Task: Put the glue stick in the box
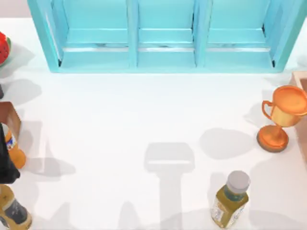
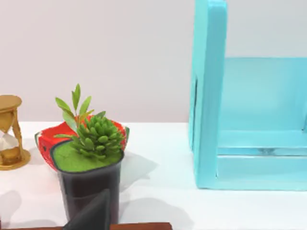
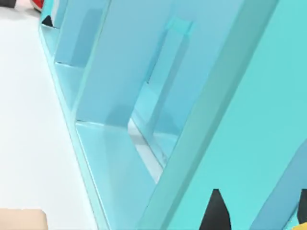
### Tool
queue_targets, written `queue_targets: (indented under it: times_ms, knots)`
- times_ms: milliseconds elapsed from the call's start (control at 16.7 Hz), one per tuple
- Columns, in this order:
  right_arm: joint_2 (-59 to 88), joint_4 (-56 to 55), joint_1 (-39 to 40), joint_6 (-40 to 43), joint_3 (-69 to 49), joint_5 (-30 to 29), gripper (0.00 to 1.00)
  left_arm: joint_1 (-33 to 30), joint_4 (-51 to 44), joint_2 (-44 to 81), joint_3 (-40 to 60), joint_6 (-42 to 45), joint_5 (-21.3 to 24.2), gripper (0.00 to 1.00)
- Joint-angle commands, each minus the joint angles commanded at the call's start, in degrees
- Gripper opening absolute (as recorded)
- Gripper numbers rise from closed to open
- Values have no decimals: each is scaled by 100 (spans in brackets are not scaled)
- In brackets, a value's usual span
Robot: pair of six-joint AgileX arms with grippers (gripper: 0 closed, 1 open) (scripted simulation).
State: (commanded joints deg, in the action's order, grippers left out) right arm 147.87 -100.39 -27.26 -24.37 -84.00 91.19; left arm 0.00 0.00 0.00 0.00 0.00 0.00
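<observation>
Glue stick [image 1: 14, 154] is lying at the desk's [image 1: 120, 120] left edge, touching our left pincer [image 1: 5, 165]; we cannot tell whether it is clenched. Our right pincer [image 3: 259, 215] is hanging released by the turquoise shelf [image 3: 144, 96].

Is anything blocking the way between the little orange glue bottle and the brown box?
Nothing visible does: the small yellow-orange glue stick stands right beside the brown box at the table's left edge, with no object between them.

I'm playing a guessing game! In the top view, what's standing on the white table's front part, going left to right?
Orange bottle → olive-yellow bottle with grey cap → orange trophy cup.
</observation>
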Motion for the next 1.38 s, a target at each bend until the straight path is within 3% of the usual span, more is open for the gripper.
queue_targets:
  times_ms: [240,540,1380]
  knots:
    - [-423,670,-95,629,-42,-59,0,0,0,0,0,0,0,100]
    - [-1382,2475,-437,2222,94,-211,0,0,0,0,0,0,0,100]
    - [-3517,9626,-1531,8558,2849,-635,0,0,0,0,0,0,0,100]
